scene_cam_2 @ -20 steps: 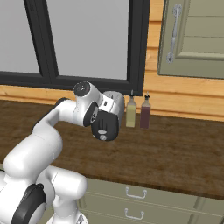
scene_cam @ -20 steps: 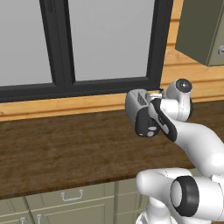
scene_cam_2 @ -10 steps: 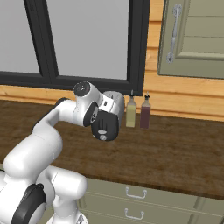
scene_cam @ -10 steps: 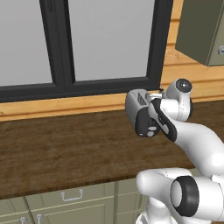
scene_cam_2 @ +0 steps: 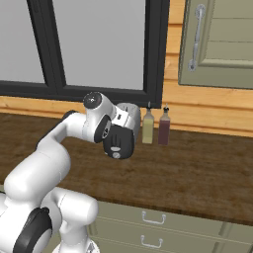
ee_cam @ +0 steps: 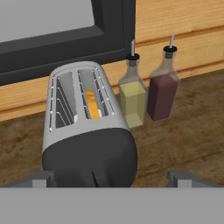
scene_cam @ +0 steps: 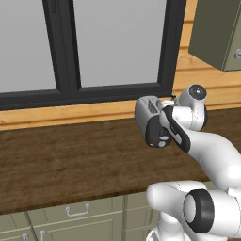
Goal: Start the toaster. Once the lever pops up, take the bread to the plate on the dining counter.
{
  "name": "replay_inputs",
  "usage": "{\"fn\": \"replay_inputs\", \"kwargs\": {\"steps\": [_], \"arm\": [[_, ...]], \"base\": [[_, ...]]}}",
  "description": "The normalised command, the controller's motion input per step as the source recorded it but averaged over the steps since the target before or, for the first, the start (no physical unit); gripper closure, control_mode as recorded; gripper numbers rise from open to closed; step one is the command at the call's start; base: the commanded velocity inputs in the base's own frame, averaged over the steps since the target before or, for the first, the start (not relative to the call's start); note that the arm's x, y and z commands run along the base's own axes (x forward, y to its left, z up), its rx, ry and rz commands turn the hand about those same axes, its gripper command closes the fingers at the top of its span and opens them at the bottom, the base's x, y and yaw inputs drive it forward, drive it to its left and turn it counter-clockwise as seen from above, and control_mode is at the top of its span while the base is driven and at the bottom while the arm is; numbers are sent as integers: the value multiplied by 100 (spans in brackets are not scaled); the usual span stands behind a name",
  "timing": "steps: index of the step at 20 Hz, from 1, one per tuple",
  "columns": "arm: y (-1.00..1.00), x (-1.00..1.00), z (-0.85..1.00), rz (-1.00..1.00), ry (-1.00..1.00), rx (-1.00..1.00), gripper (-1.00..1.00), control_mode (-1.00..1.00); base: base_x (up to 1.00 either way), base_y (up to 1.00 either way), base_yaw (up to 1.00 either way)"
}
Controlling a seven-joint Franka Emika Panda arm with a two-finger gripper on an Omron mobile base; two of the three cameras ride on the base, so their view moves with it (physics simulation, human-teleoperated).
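Left base view: the toaster (scene_cam: 147, 107) sits just behind the hand, mostly visible left of the wrist

Right base view: toaster (scene_cam_2: 129, 114) just beyond the hand, two bottles (scene_cam_2: 155, 126) beside it, counter (scene_cam_2: 197, 173) underneath

Hand view: gripper (ee_cam: 111, 178) released, jaws spread wide, empty; bread (ee_cam: 92, 104) sits down in the slot of the toaster straight ahead and below. Bread likely light, stiff-ish, crumbly; best pinched by its top edge across the thin faces once popped. Lever at the dark front end
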Motion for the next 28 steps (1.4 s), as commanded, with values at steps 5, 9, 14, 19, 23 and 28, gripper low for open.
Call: {"fn": "replay_inputs", "kwargs": {"steps": [5,9,14,19,23,28], "arm": [[0,0,0,0,0,0,-100,-100],[0,0,0,0,0,0,-100,-100],[0,0,0,0,0,0,-100,-100],[0,0,0,0,0,0,-100,-100],[0,0,0,0,0,0,-100,-100],[0,0,0,0,0,0,-100,-100]], "base": [[0,0,0],[0,0,0],[0,0,0],[0,0,0],[0,0,0],[0,0,0]]}}
